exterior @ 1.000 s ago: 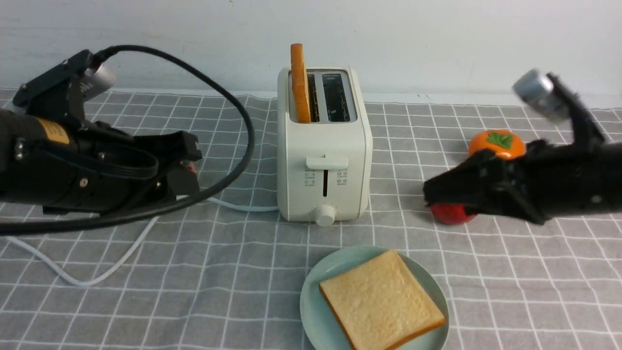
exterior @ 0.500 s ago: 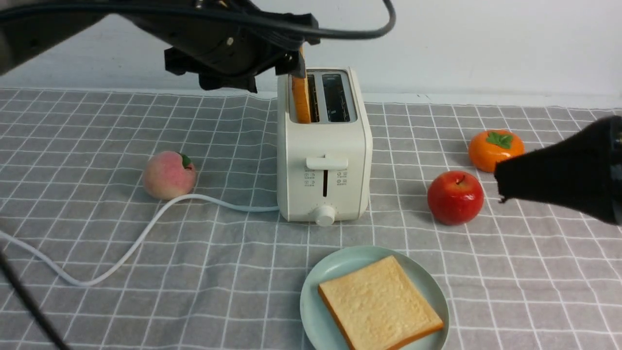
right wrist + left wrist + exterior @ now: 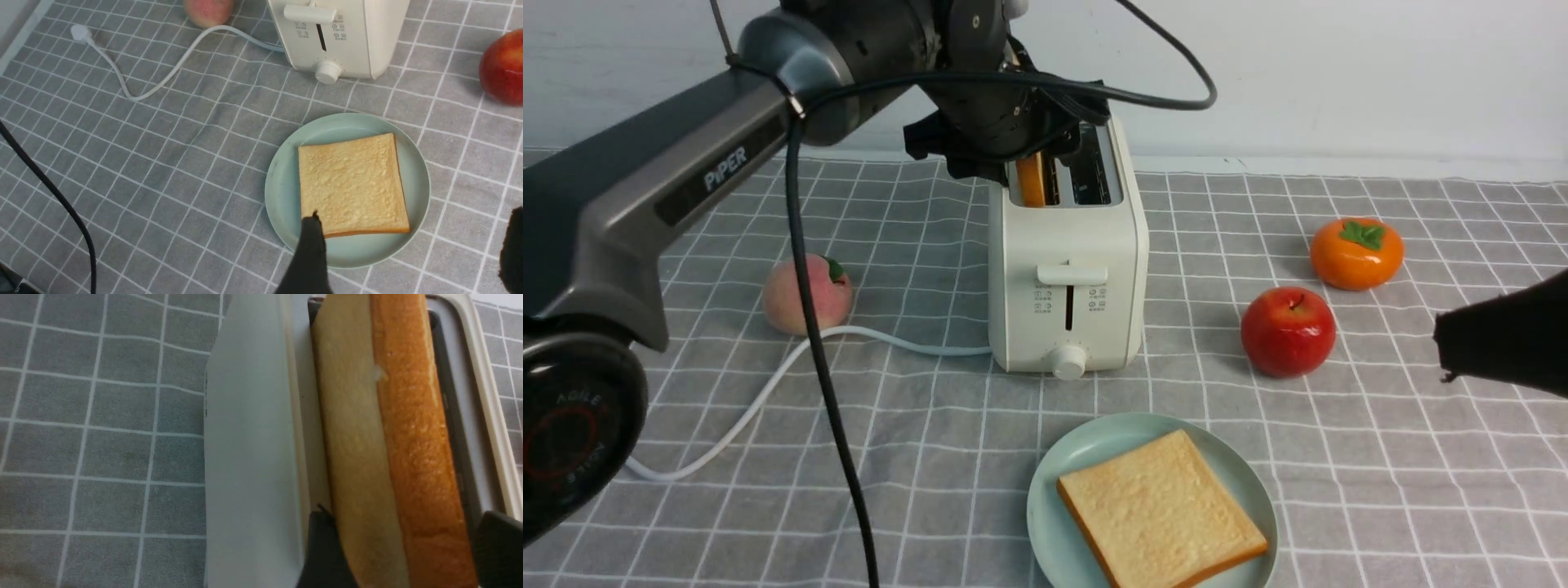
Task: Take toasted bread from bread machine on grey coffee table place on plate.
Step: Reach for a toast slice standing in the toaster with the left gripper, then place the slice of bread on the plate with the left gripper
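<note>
The left arm (image 3: 711, 171) is extended forward and raised, the left hand (image 3: 406, 522) with jaws parted; the right hand (image 3: 414, 216) is held off to the right, jaws spread wide.

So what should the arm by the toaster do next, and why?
Probably squeeze the left gripper shut on the toast slice standing in the toaster. Its fingers sit either side of it, seemingly not pinching yet. The other slice already lies on the plate.
</note>
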